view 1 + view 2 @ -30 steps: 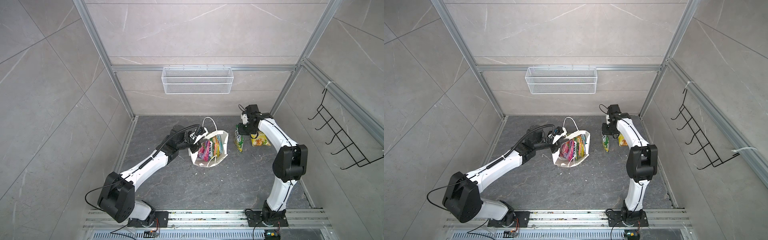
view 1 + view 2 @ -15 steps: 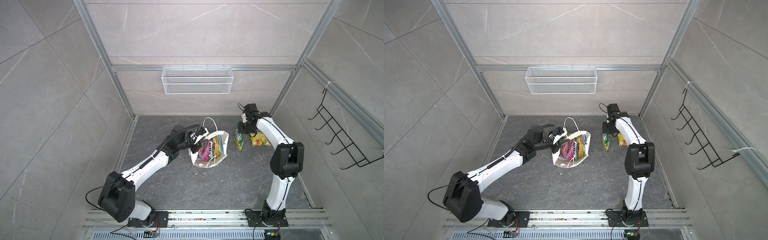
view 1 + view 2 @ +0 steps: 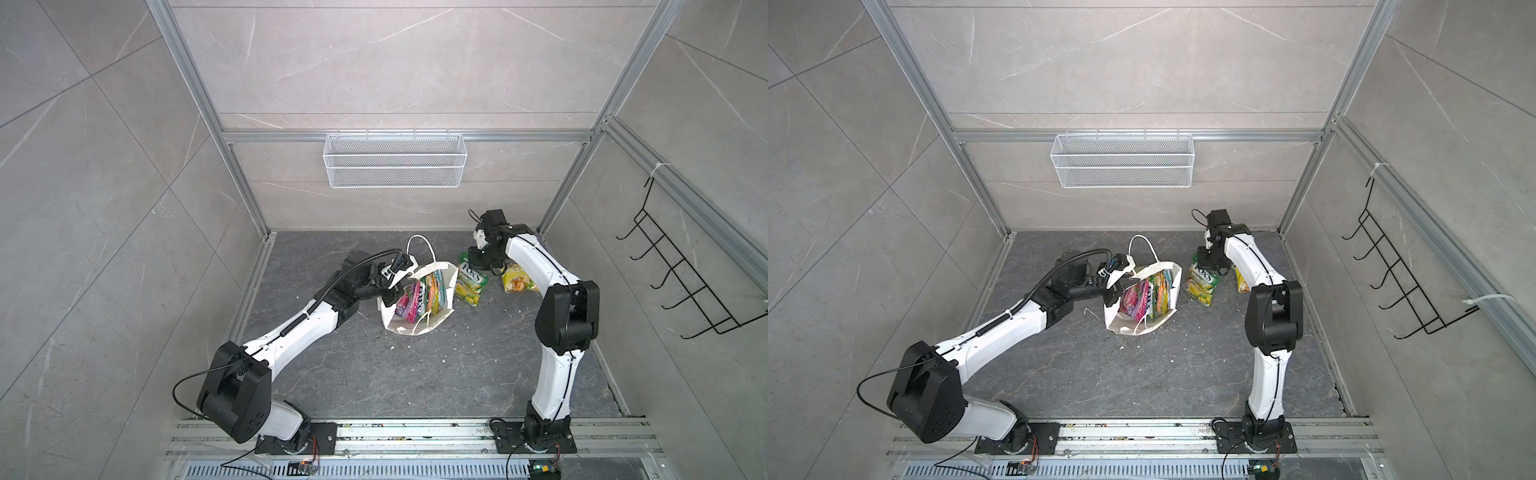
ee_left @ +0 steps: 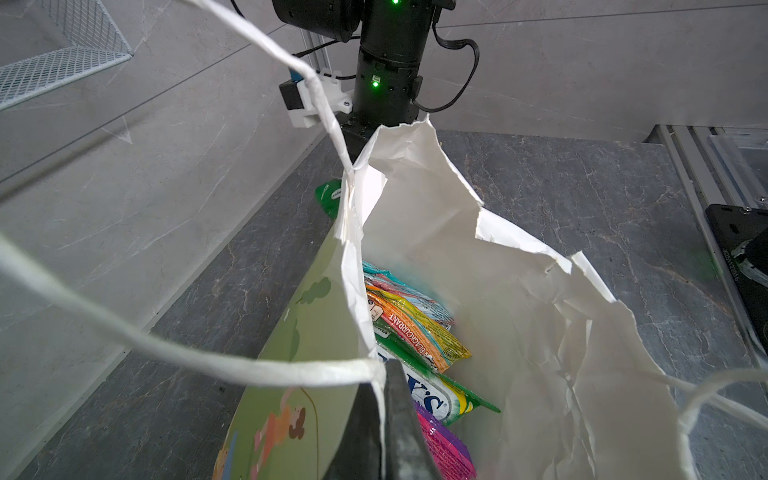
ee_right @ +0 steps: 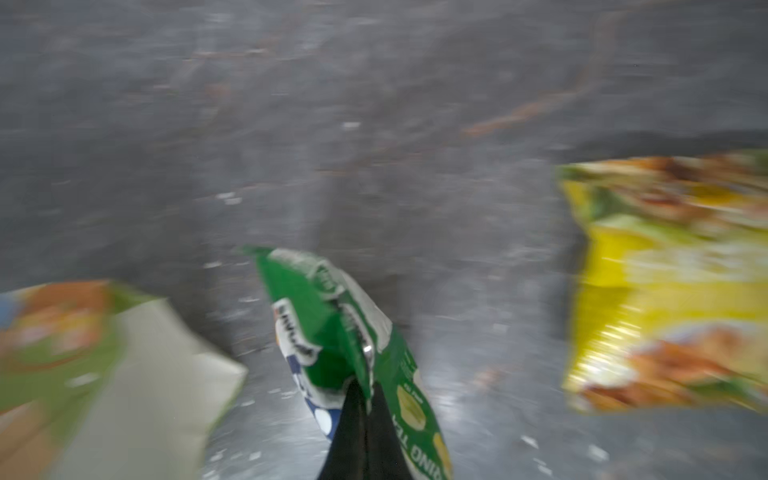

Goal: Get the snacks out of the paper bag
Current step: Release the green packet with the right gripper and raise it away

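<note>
Left wrist view: the left pincer is seen closed on the torn rim of the paper bag, right where a cord handle is attached. 4 snacks are counted inside, packed side by side: teal-red, orange, green-white and pink-purple.

That grip can be made out in both top views. There the paper bag is shown standing open at the middle of the counter, with 2 handles, 1 raised and 1 standing up from its near rim, over the mouth.

Right wrist view, though blurred, shows the right pincer clamped tight on the green top edge of a yellow-green pouch. In a top view this pouch is held just right of the paper bag, outside it; whether its lower end touches the counter cannot be told.

1 yellow pouch is laid flat farther right, partly covered by the right arm. 1 wire mesh basket is hung on the far wall and 1 black hook rack on the right wall.
</note>
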Controlling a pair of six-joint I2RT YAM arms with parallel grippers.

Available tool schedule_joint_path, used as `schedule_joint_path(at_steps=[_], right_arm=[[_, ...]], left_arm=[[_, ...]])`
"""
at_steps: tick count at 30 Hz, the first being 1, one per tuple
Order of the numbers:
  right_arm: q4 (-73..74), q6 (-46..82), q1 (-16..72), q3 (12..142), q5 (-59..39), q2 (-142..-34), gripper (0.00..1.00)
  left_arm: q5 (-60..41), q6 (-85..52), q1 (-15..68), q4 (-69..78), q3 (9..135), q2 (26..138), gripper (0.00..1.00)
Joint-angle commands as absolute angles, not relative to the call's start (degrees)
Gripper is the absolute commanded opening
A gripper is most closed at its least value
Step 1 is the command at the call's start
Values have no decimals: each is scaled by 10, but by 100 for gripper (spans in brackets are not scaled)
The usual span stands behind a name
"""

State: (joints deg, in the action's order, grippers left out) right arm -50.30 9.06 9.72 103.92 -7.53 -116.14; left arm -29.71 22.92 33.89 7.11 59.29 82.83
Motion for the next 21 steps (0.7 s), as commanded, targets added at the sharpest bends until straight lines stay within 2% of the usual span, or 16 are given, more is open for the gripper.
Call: schedule_joint_path(at_steps=[1, 3, 12, 21], right_arm=[[-454, 134, 109, 1021, -211, -1131, 0], [-430, 161, 108, 1007, -204, -1125, 0], [-430, 166, 92, 978, -21, -1149, 0], [-463, 156, 66, 985, 58, -1180, 0]], left_arm=[[-325, 222, 347, 90, 599, 832, 0], [-326, 222, 348, 90, 599, 833, 0], [-323, 223, 350, 92, 594, 827, 0], [-325, 222, 351, 91, 593, 826, 0]])
